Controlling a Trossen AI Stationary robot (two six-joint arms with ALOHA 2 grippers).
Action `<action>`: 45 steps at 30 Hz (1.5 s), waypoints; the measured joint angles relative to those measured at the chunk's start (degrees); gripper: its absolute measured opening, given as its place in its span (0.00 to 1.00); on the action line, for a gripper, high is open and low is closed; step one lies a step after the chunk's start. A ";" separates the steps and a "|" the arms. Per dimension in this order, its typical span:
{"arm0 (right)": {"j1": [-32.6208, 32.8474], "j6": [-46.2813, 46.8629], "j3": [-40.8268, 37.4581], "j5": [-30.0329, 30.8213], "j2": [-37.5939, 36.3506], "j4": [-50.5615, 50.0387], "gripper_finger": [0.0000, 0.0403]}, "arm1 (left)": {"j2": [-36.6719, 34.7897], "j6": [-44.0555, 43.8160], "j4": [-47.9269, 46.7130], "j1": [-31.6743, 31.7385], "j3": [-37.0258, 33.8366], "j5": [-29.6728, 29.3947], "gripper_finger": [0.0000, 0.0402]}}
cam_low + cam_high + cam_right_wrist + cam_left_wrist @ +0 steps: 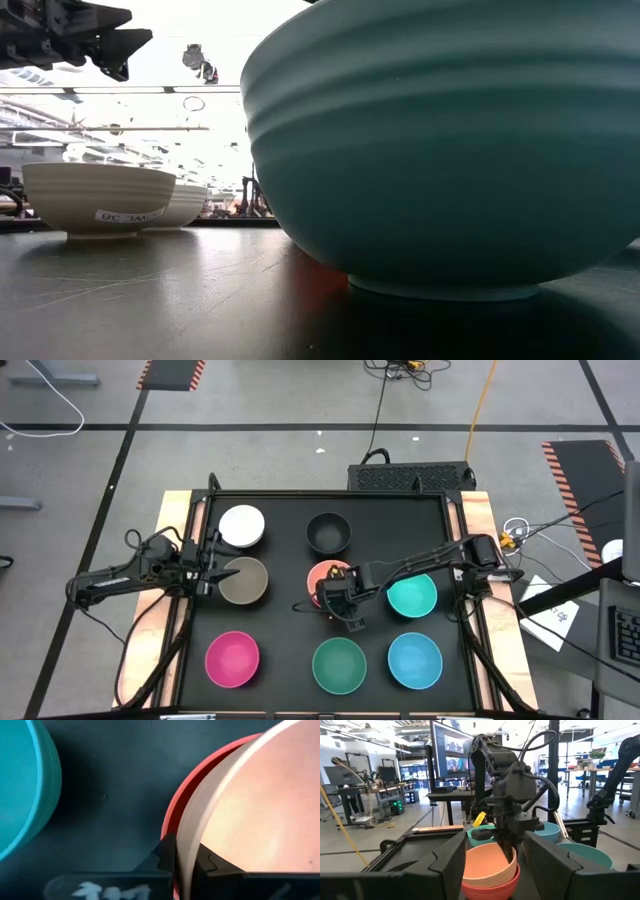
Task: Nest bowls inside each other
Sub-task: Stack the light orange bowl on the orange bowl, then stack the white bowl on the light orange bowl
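While my right gripper [182,862] pinches rim of peach bowl [260,815], that bowl sits tilted inside red bowl [172,820] directly beneath my fingers. Teal bowl [412,595] just beside my wrist, blue bowl [415,660] and green bowl [339,665] near. My left gripper [208,573] hangs with fingers spread at edge of olive-tan bowl [244,581], gripping nothing; white bowl [242,526] just beside it, magenta bowl [232,659] farther off. Black bowl [328,532] beyond my right fingers.

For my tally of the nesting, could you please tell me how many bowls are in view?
9: white, black, olive-tan, peach inside red at centre, teal, magenta, green, blue. None seems hidden.
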 joint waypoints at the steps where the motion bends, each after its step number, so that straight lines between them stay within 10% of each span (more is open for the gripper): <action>1: 0.03 -0.05 0.00 -0.09 0.00 0.52 0.03 | -0.01 -0.14 0.02 0.00 0.00 0.00 0.50; 18: 0.32 3.23 -0.07 -3.15 -2.58 6.33 0.46 | 0.00 -0.37 -0.99 0.00 -0.02 0.28 0.50; 32: 0.32 4.51 -0.07 -2.75 -5.62 7.32 0.56 | 0.01 -1.01 -1.30 0.00 -0.02 0.28 0.50; 45: -5.11 -4.05 -0.07 11.35 -21.38 12.06 0.59 | -0.01 -0.41 -1.27 0.02 -0.02 -3.38 0.50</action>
